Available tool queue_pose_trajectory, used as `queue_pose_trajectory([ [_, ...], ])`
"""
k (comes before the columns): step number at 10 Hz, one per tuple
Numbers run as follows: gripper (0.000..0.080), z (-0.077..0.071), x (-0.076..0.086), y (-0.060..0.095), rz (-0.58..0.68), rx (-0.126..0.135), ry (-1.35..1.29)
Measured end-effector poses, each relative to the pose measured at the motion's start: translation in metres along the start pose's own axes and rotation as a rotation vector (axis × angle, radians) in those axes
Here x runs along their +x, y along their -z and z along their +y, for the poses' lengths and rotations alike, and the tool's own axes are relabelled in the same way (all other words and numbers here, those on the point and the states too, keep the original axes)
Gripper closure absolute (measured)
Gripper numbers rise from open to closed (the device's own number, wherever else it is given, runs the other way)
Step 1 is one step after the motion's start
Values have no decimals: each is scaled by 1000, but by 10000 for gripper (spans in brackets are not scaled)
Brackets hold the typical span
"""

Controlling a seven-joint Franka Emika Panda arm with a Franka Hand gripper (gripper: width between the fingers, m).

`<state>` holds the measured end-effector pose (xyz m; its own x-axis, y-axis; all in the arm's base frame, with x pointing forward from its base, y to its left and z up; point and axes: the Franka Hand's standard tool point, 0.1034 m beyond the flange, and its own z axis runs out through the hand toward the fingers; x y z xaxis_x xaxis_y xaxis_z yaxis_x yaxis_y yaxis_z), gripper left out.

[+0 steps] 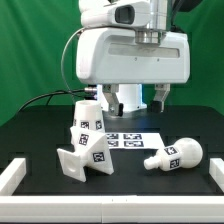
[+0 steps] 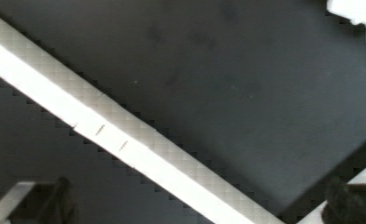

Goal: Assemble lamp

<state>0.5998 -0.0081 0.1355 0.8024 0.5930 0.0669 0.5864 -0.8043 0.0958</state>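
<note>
Gripper [image 2: 41,200] held high above table [image 1: 40,140], jaws wide open, shade [image 1: 88,122] and base [image 1: 80,163] seen close together well below jaws, bulb [image 1: 173,156] laid apart.

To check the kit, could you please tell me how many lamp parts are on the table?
3: cone shade standing at the exterior view's left, angular base in front of it, bulb lying at that view's right. None seems hidden.
</note>
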Motion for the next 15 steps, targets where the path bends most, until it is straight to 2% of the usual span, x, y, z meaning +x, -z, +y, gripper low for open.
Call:
queue_pose_trajectory([
  [2,100,1,-1,0,-1,0,-8],
  [3,100,9,-8,-1,9,19,-185],
  [4,100,17,-21,-3,12,28,-402],
  [5,100,16,-34,-7,17,24,-556],
  [6,100,16,-44,-11,15,47,-636],
  [7,100,18,-45,-12,38,65,-709],
  [10,100,13,-40,-12,36,82,-878],
  [11,100,14,-44,-15,22,99,-928],
  [12,100,29,-55,-20,-54,157,-1041],
  [13,100,52,-62,-27,-84,169,-1139],
  [14,100,68,-70,-34,-99,158,-1188],
  [15,100,77,-81,-42,-115,164,-1232],
])
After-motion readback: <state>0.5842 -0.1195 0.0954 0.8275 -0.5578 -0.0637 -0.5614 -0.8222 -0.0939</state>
